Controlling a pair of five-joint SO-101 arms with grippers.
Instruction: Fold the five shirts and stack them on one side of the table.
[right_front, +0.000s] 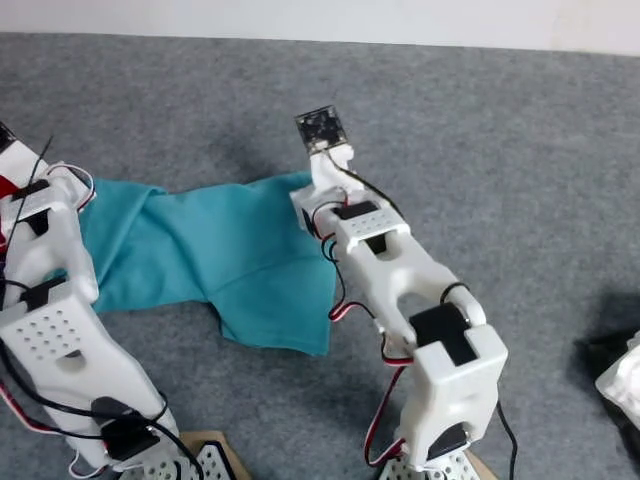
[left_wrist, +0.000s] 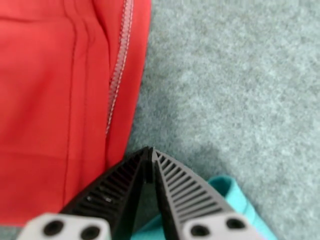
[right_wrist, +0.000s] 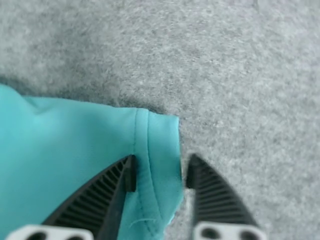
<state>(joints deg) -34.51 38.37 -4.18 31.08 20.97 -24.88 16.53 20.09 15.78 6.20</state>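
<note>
- Step in hand, as I judge it: taking hold of the hemmed corner (right_wrist: 156, 132) of the teal knit-fabric shirt (right_front: 220, 260) to begin a fold. The right gripper (right_wrist: 161, 172) has its jaws apart. One finger is over the cloth, the other over bare table, and the corner's edge lies between them.
- To do it well: come down until both fingers bracket the hem, then close on the double-stitched band rather than the thin single layer. Lift only enough to clear the surface before carrying the corner across, since a high pull would probably drag the whole garment.
- Shirt's look: soft and matte, loosely spread rather than flat. It has a raised crease near its left end and a flap pointing toward the arm bases. No fold looks finished.
- Shirt's place: on the table between the two arms, with its far right corner at the right gripper.
- Left gripper (left_wrist: 150, 152): jaws pressed together with nothing visible between them. It sits over bare table at the shirt's other end.
- Red shirt with white stitched seams (left_wrist: 55, 100): lies smooth just beside the left gripper, near the teal cloth.
- Grey felt-like table surface (right_front: 500, 150): its nap will likely grip fabric.
- Dark item (right_front: 603, 352) at the right edge: too little shows to identify it.
</note>
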